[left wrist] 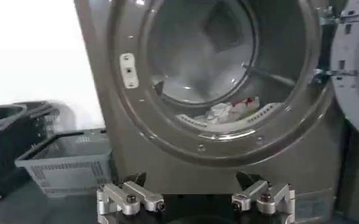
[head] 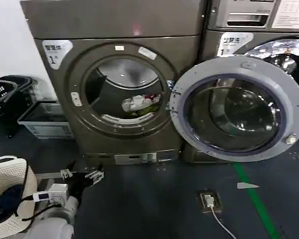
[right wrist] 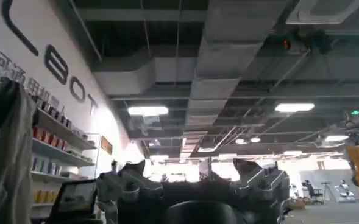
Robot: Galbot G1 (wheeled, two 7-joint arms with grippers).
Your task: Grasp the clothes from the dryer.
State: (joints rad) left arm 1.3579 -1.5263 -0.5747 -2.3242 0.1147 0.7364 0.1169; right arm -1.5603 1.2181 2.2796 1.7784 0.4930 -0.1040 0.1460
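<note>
The dryer (head: 114,30) stands ahead with its round door (head: 239,107) swung open to the right. The clothes (head: 141,103), a small white, red and yellow-green bundle, lie at the bottom of the drum near its front lip, and appear in the left wrist view as the clothes (left wrist: 231,111). My left gripper (head: 81,174) hovers low over the floor, in front of the dryer's lower left and well short of the porthole. It is the left gripper (left wrist: 196,201) with fingers spread wide and empty. My right gripper (right wrist: 192,176) points up at the ceiling, open and empty.
A second machine (head: 259,30) stands right of the dryer, partly behind the open door. A grey crate (head: 45,119) and black baskets (head: 7,99) sit at the left wall. A white woven basket (head: 5,194) with dark clothing is near my left arm. A floor socket (head: 208,200) with cable lies ahead.
</note>
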